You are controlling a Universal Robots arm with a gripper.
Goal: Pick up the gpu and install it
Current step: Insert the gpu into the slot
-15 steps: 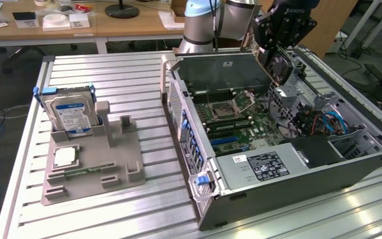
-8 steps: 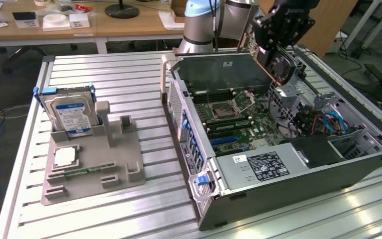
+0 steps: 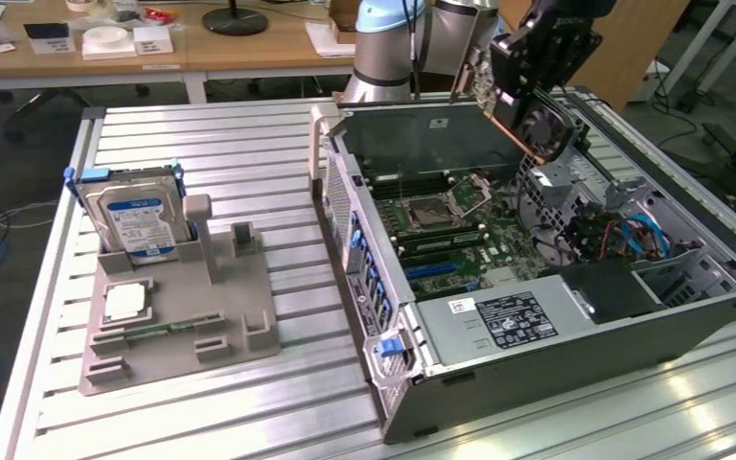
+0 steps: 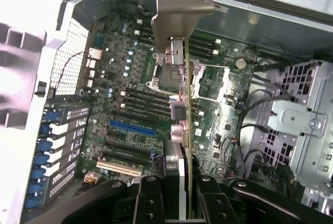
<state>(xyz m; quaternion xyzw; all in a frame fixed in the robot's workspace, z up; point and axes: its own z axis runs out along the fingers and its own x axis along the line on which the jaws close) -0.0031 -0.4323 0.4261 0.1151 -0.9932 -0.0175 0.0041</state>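
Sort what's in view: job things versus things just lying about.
Job: green-board gpu card with black cooler, clamped in the black gripper over the open grey computer case; green motherboard with its blue slot.
Lying about: blue-labelled silver hard drive, small square silver CPU chip, both on the grey holder tray.

Exterior view: high, oblique, well back, taking in table [image 3: 215, 144] and open case [image 3: 573, 359]. Wrist view: close, looking down along gpu [image 4: 180, 78] — both share the motherboard [image 3: 471, 240].
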